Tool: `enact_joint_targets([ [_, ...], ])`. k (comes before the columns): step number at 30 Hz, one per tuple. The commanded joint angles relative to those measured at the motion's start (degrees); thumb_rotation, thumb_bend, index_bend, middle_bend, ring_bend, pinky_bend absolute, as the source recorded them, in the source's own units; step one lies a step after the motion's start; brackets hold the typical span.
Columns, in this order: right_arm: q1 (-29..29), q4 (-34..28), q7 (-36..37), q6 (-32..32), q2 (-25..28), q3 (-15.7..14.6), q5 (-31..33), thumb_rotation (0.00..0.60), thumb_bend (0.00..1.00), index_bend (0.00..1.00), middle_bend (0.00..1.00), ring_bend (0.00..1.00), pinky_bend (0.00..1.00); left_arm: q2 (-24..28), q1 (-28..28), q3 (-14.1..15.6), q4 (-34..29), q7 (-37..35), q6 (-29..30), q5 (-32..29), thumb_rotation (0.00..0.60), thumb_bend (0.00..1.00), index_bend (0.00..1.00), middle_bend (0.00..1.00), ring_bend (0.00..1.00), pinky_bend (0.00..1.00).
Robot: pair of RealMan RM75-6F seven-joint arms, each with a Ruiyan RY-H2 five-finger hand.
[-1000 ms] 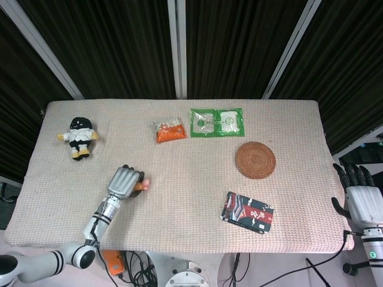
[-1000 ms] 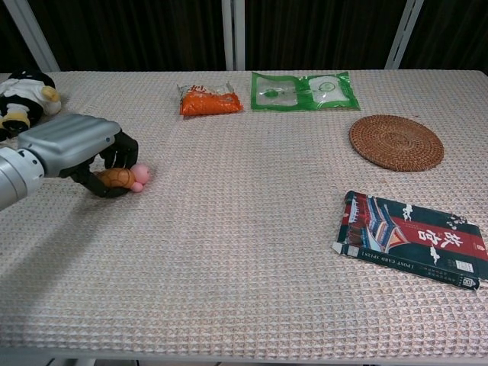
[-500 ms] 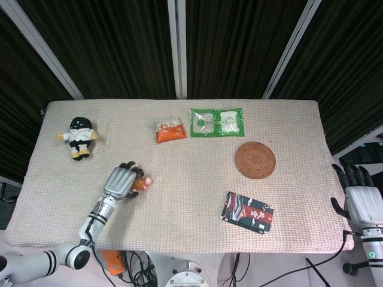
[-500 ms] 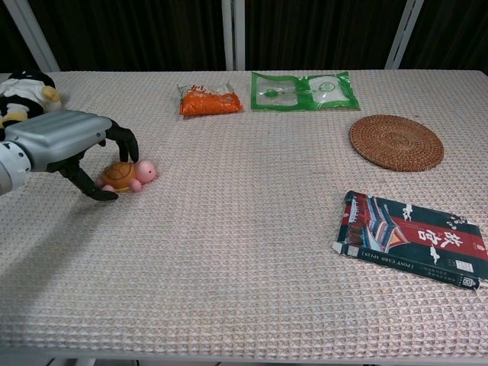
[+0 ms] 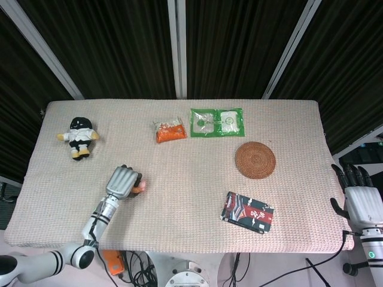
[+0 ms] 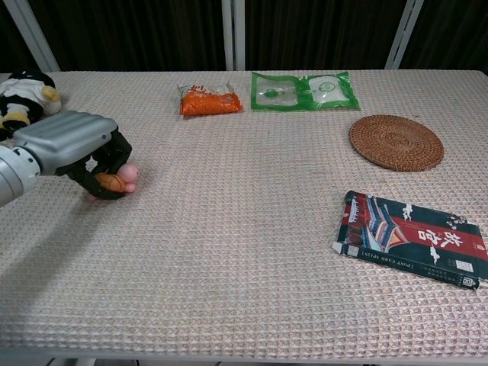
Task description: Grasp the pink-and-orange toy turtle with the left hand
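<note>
The pink-and-orange toy turtle (image 6: 117,181) lies on the woven table mat at the left, and my left hand (image 6: 72,146) has its dark fingers wrapped around it. Only the orange shell and pink head stick out to the right of the fingers. From the head view the left hand (image 5: 122,181) covers most of the turtle (image 5: 138,188), leaving a small pink-orange edge showing. My right hand (image 5: 361,202) hangs off the table's right edge, fingers apart and holding nothing.
A black-and-white plush doll (image 5: 79,137) sits at the far left. An orange snack packet (image 5: 170,130) and a green packet (image 5: 216,121) lie at the back. A round woven coaster (image 5: 255,159) and a dark printed box (image 5: 248,212) lie to the right.
Half a second ago the fingers stood spread around the turtle; now they have closed on it, and the turtle has shifted slightly to the left, into the hand.
</note>
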Motion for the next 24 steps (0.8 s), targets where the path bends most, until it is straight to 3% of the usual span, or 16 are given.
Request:
enact_joint_targets([
  [1,0.0,0.0,0.0,0.0,0.0,0.0,-0.1,0.6,0.28,0.0,0.0,0.0,0.0,-0.6,0.2,-0.3,0.4,-1.5,1.0,0.7,0.6,0.28,0.82,0.83,0.58,0.49],
  [3,0.0,0.0,0.0,0.0,0.0,-0.1,-0.1,0.6,0.28,0.0,0.0,0.0,0.0,-0.4,0.3,0.0,0.2,-2.5,0.5,0.9,0.6,0.27,0.78,0.8,0.54,0.47],
  [5,0.0,0.0,0.0,0.0,0.0,-0.1,-0.1,0.6,0.28,0.0,0.0,0.0,0.0,0.9,0.0,0.6,-0.8,-2.7,-1.6,0.5,0.6,0.21,0.64,0.65,0.41,0.41],
  [7,0.0,0.0,0.0,0.1,0.0,-0.1,-0.1,0.6,0.28,0.0,0.0,0.0,0.0,2.6,-0.4,1.0,-2.6,-2.7,-4.2,-0.6,0.6,0.15,0.38,0.41,0.23,0.28],
  [9,-0.1,-0.1,-0.1,0.2,0.1,0.0,-0.2,0.6,0.28,0.0,0.0,0.0,0.0,3.9,-0.6,1.1,-4.2,-2.2,-5.5,-1.3,0.6,0.12,0.2,0.22,0.08,0.17],
  [12,-0.1,-0.2,-0.1,0.3,0.1,0.0,-0.2,0.6,0.28,0.0,0.0,0.0,0.0,5.0,-0.5,0.8,-5.7,-2.6,-4.8,-0.9,0.6,0.09,0.09,0.03,0.0,0.09],
  [24,0.2,-1.7,-1.7,0.1,-0.4,0.0,-0.1,0.6,0.28,0.0,0.0,0.0,0.0,13.1,3.9,1.4,-13.1,-4.5,3.3,1.7,0.6,0.06,0.07,0.0,0.0,0.04],
])
